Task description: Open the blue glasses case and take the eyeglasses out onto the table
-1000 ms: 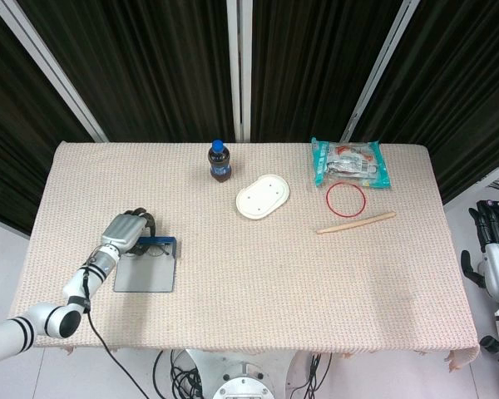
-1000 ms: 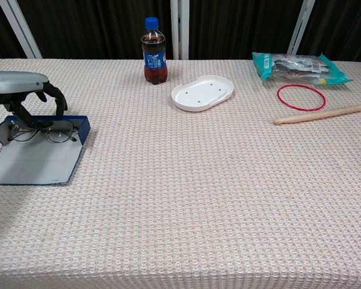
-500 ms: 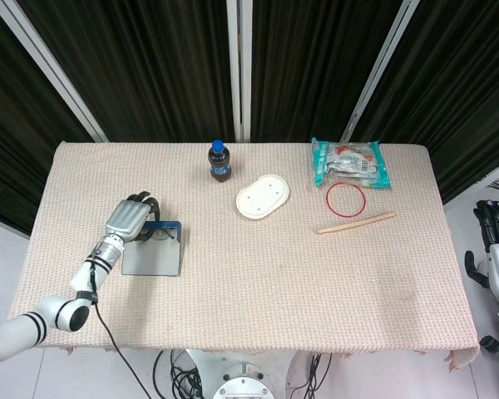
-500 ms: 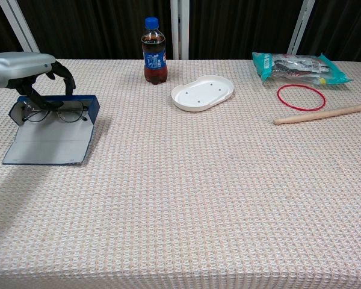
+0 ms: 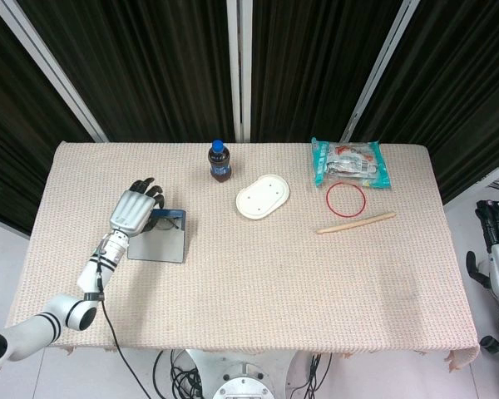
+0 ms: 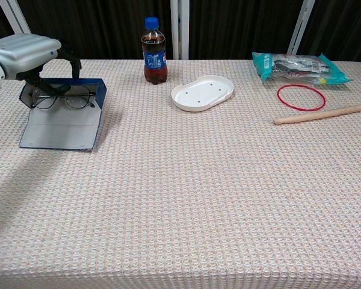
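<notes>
The blue glasses case lies open at the table's left, its flat lid spread toward the front edge. The eyeglasses rest in its blue tray, lenses facing forward; in the head view the eyeglasses peek out beside my fingers. My left hand hangs over the tray's back, and in the chest view the left hand grips the case's back wall between thumb and fingers. My right hand hangs off the table's right side, fingers straight, holding nothing.
A cola bottle stands at the back centre, with a white oval dish to its right. Further right lie a snack packet, a red ring and a wooden stick.
My left hand has moved away from the front edge and a little rightward. The open case, glasses inside, has travelled with it. The right hand has not moved.
</notes>
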You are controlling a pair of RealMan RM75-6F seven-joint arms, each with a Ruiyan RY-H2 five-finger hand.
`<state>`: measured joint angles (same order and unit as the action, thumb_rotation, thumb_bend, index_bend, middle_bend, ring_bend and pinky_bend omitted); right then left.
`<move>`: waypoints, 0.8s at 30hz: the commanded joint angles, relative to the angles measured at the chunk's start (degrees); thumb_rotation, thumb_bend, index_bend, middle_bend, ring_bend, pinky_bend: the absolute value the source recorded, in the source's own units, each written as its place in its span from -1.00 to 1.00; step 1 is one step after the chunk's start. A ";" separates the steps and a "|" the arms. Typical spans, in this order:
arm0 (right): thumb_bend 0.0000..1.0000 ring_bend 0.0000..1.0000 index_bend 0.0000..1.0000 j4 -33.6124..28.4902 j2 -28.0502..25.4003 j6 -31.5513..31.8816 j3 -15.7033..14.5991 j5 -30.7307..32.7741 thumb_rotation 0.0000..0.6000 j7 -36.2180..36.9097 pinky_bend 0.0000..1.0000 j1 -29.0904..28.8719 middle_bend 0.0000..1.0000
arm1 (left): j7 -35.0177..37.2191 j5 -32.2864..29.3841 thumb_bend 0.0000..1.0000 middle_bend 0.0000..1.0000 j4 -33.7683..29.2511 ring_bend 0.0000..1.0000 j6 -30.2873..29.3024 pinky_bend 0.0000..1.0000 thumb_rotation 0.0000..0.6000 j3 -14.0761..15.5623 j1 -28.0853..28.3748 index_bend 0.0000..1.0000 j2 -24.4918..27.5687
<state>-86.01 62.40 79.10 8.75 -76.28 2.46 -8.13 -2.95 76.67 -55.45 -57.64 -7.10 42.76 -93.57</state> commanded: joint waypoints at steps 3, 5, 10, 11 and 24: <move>-0.06 -1.00 -1.00 0.09 0.00 -0.21 -0.02 0.10 1.00 0.05 -1.00 0.00 -1.00 | 0.62 0.65 -0.18 -0.49 1.50 -0.84 -0.08 -0.63 1.00 0.04 -0.11 0.03 -0.93; -0.06 -1.00 -1.00 0.07 -0.04 -0.30 -0.02 0.15 1.00 0.04 -1.00 -0.01 -1.00 | 0.39 0.99 -0.18 -0.49 2.31 -0.84 -0.45 -0.64 1.00 0.12 -0.22 0.03 -1.27; -0.05 -1.00 -1.00 -0.01 -0.12 -0.45 -0.03 0.19 1.00 -0.11 -1.00 -0.05 -1.00 | 0.40 2.42 -0.18 -0.49 4.61 -0.84 -2.11 -0.66 1.00 0.57 -0.57 0.03 -2.70; -0.05 -1.00 -1.00 -0.03 -0.12 -0.49 -0.04 0.21 1.00 -0.16 -1.00 -0.06 -1.00 | 0.34 2.59 -0.18 -0.49 4.99 -0.84 -2.20 -0.66 1.00 0.69 -0.63 0.03 -2.88; -0.06 -1.00 -1.00 -0.19 -0.11 -0.70 0.04 0.47 1.00 -0.65 -1.00 -0.13 -1.00 | 0.42 4.89 -0.18 -0.49 9.35 -0.84 -5.70 -0.68 1.00 1.06 -1.46 0.03 -5.14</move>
<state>-86.20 62.29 78.40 8.79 -75.82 1.81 -8.25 -1.86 80.54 -47.09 -62.18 -6.46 41.48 -98.25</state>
